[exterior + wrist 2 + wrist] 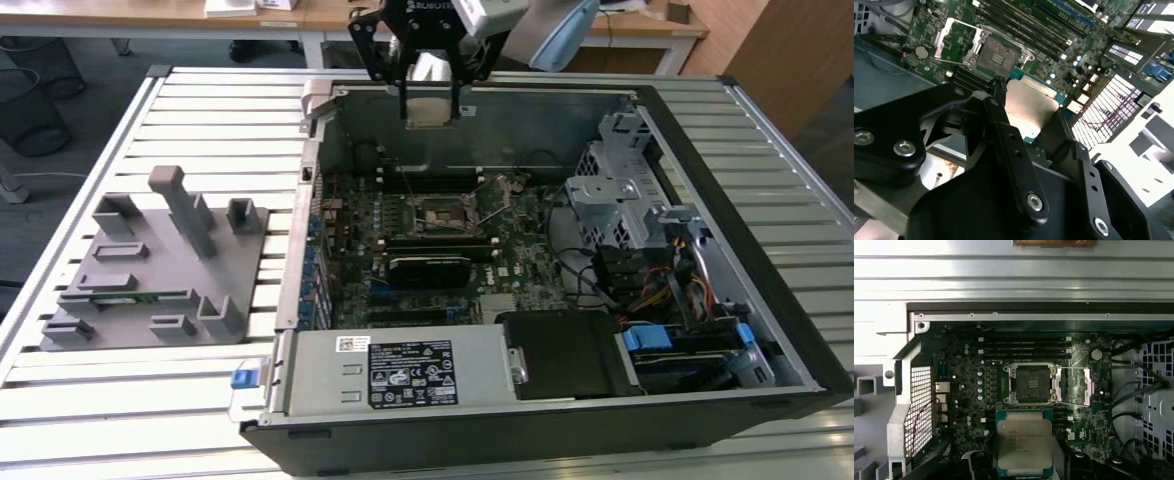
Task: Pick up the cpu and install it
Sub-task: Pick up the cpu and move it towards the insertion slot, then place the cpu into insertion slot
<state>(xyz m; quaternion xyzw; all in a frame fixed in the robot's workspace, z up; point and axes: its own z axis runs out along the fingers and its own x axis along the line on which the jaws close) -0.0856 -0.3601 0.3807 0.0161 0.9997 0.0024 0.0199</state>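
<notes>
Got the tool (1030, 102) pinching the cpu (1024, 442) by two opposite edges. Holding it in the air above the open case (561, 125), well clear of the empty socket (1030, 384) on the motherboard (969, 390), not installed yet.

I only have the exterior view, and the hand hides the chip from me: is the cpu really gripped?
Observer: Yes. In the second wrist view the hand is shut on the cpu, clamping two opposite edges.
Operator: Is the socket ready?
Observer: In the first wrist view the socket is bare, its metal cover swung aside.
Operator: Am I over it?
Observer: No. In the first wrist view the cpu sits beside the socket, not overlapping it.
</notes>
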